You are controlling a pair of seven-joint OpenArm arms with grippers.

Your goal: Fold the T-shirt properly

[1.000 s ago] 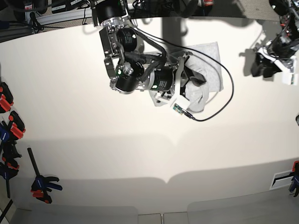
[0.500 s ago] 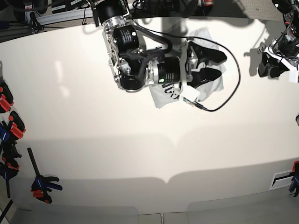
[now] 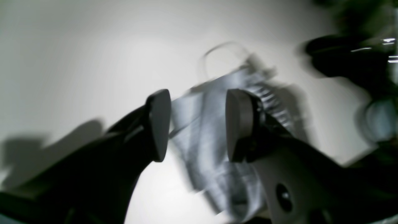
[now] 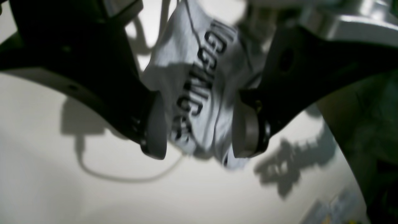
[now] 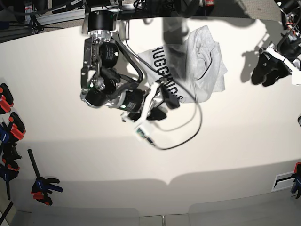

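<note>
A wide cream table (image 5: 221, 141) fills almost the whole base view, from the upper edge down to a shadowed strip along the bottom. Near the upper middle of that view the T-shirt (image 5: 202, 61) is seen lying bunched and creased on the table, light grey, with black block lettering turned upward along its left part and a plain grey mass to the right. In the right wrist view the same lettered cloth (image 4: 199, 81) is seen in the upper centre of the frame, and in the left wrist view it appears as a blurred grey heap (image 3: 214, 146) in the middle.

The right arm (image 5: 101, 61) is seen reaching down from the upper left of the base view, bent toward the shirt's lower left edge. The right gripper (image 5: 163, 104) is held just at that edge with its jaws spread apart; in the right wrist view the cloth is seen between the two pads (image 4: 155, 127), but nothing is pinched and whether the cloth is touched cannot be told. A thin dark cable (image 5: 181, 136) attached to that gripper loops through the air beside it.

The left gripper (image 5: 269, 71) is seen at the far right edge of the base view, well apart from the shirt. Its jaws are parted and empty, as shown in the left wrist view (image 3: 197, 124).

Orange and black clamps (image 5: 9, 141) are lined along the left edge of the base view.
</note>
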